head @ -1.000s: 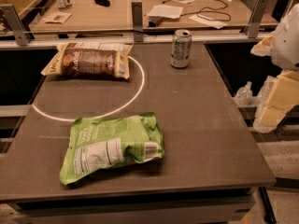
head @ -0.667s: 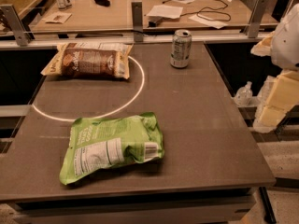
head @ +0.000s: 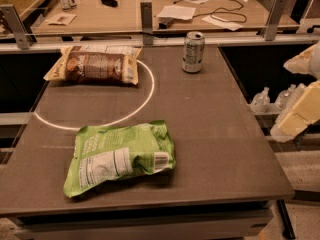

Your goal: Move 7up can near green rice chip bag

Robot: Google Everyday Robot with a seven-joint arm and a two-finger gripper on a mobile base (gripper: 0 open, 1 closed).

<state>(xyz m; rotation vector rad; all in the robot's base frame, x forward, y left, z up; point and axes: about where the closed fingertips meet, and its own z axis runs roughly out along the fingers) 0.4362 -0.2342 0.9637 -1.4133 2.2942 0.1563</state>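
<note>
The can stands upright at upper centre of the tabletop, well apart from the green bag at lower left, so the tool, at the right edge open and empty, should come in level and take it mid-body.

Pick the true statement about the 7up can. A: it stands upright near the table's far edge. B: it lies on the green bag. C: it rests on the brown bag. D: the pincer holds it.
A: the 7up can stands upright at the far edge; the pincer sits right of the table.
</note>
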